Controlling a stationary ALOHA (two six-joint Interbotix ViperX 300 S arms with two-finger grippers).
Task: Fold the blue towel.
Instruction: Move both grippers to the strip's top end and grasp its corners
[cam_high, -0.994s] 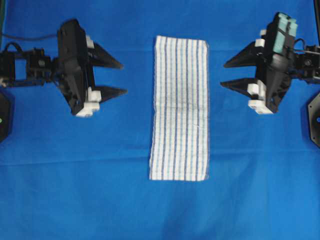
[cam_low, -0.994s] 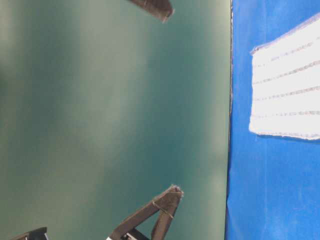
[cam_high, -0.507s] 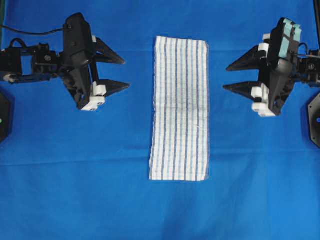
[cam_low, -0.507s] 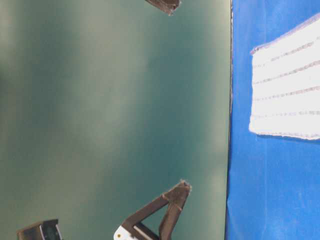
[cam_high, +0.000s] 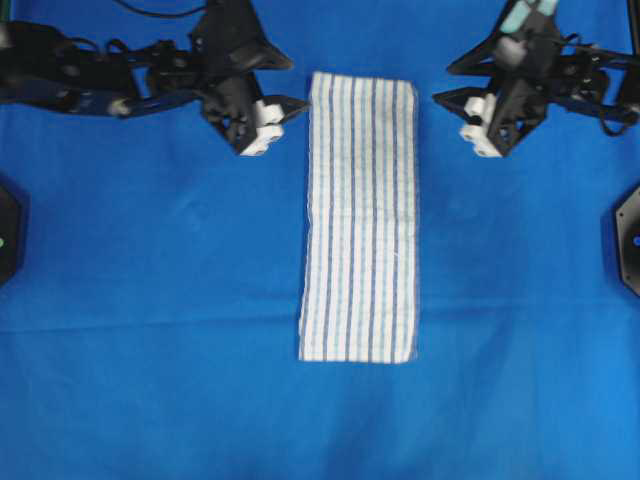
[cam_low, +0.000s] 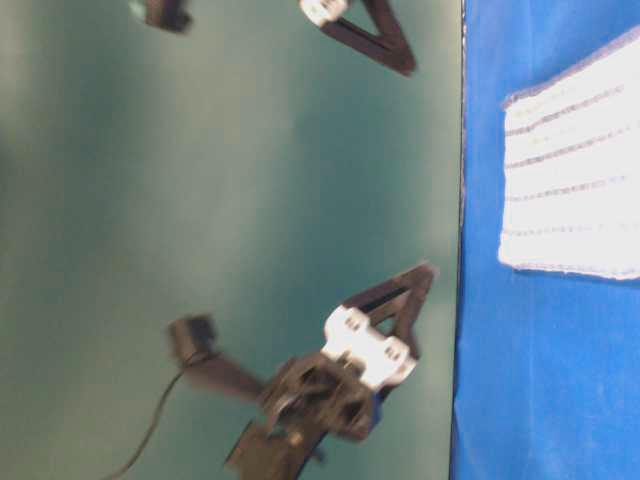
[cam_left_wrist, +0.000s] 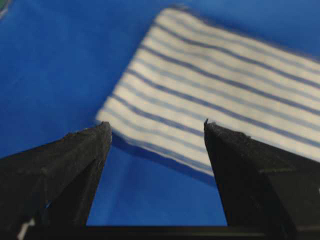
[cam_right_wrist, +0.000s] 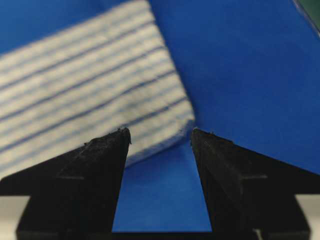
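Now, line by line:

Towel: the blue towel (cam_high: 360, 217) lies flat and spread out as a long strip, white with thin dark and pale blue stripes running along its length.

Towel's place: its far end sits between the two grippers; the rest stretches away from them toward the near edge of the overhead view.

Left gripper: the left gripper (cam_high: 285, 85) is just beside the towel's far left corner, apart from it, fingers spread wide and holding nothing.

Left wrist view: the two dark fingers (cam_left_wrist: 65, 165) frame that corner of the towel (cam_left_wrist: 215, 105), which lies ahead of them and a little to the right.

Right gripper: the right gripper (cam_high: 446, 84) is near the towel's far right corner, also apart from it, fingers spread and empty.

Right wrist view: the towel's corner (cam_right_wrist: 85, 95) lies ahead and left of the fingers (cam_right_wrist: 85, 170).

Height: both grippers seem to hang above the cloth rather than rest on it, though the blur makes that hard to tell.

Cloth: a plain blue cloth (cam_high: 150, 330) covers the table under everything.

Side view: the grippers show as blurred dark shapes against a green backdrop (cam_low: 200, 200).
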